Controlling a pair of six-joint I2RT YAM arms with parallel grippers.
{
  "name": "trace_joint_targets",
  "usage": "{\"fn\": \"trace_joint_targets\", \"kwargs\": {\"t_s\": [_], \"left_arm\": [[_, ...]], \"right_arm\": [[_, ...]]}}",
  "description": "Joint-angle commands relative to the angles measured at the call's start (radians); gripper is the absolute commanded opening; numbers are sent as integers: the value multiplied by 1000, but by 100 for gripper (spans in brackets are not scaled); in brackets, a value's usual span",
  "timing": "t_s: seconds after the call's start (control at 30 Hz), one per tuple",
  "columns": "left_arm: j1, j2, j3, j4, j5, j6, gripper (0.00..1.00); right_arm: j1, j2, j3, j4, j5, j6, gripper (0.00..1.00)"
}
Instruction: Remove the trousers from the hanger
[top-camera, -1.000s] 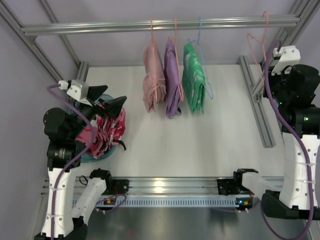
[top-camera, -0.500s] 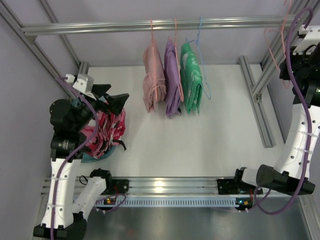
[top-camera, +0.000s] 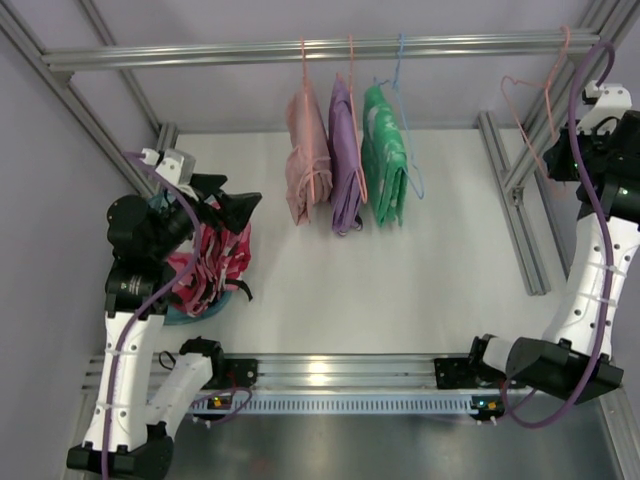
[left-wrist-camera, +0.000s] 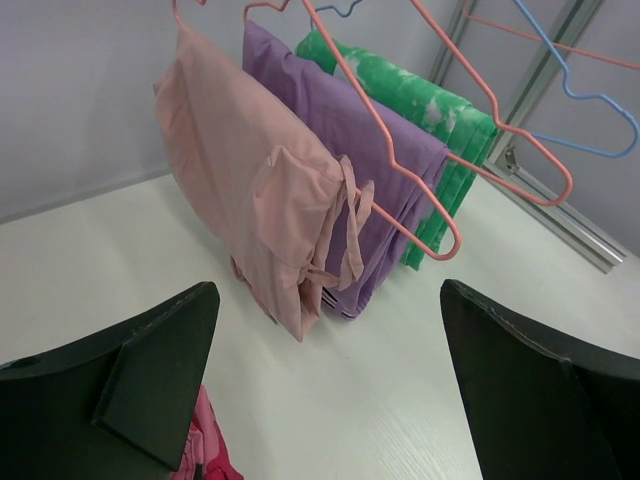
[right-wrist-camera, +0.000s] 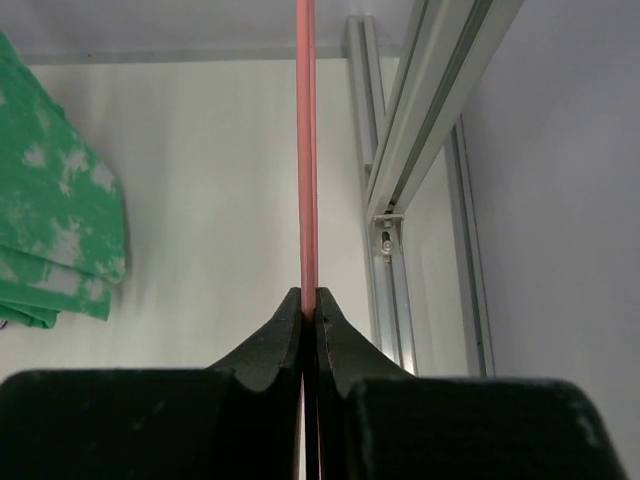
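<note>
Two pieces make up this job, and they already lie apart. The trousers (top-camera: 208, 268) sit in a crumpled heap near the left edge of the table (top-camera: 420, 285), on something teal and round-edged (top-camera: 180, 315) that I cannot identify. The hanger (right-wrist-camera: 307, 150) is bare and held high over the far right corner. The trousers look light, soft and limp. I judge they would sag and fold from any pinch, so a bunched fold or the waistband is the place to take them, and loose ends could snag. The hanger is thin, stiff wire, probably slick and apt to swivel in a pinch, so a straight run of it suits a grip best. The right gripper (right-wrist-camera: 308, 303) has exactly that, its jaws pressed together on the wire, which runs straight up out of them. The left gripper (top-camera: 222, 200) hangs high above the heap with its fingers spread wide and nothing between them. Farther back, a pale pink garment (top-camera: 305, 160), a purple one (top-camera: 343, 160) and a green one (top-camera: 383, 160) hang side by side from the rail (top-camera: 200, 52), well apart from both arms.
</note>
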Motion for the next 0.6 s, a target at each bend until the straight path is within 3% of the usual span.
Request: {"fn": "trace_joint_targets", "kwargs": {"t_s": [0.0,0.07,0.1,0.17,0.2,0.27,0.3,0.4,0.57], "left_arm": [[3,24,25,-57,9,11,98],[3,45,50,-94,-2,10,98],[3,50,56,-135,-5,11,98],[3,67,82,-171,-13,20,98],[5,68,87,-206,-16,22,98],[3,77,103,-237,-26,31,98],[3,80,110,-252,-31,33,98],[3,105,140,-333,-39,53,98],[3,111,162,-450,-63,85,98]], "right_arm": [[-15,-57,-4,64,-41,-32,6],[-16,-70,-17,52,-41,-41,17],[-18,-86,-22,47,-43,-43,29],[-20,-101,-31,22,-47,-52,41],[-20,-121,-36,16,-52,-52,56],[-21,-144,-50,-5,-52,-52,66],[-21,-165,-54,-14,-50,-52,78],[-21,-220,-70,-46,-47,-54,96],[-21,-303,-51,-126,-75,-80,100]]}}
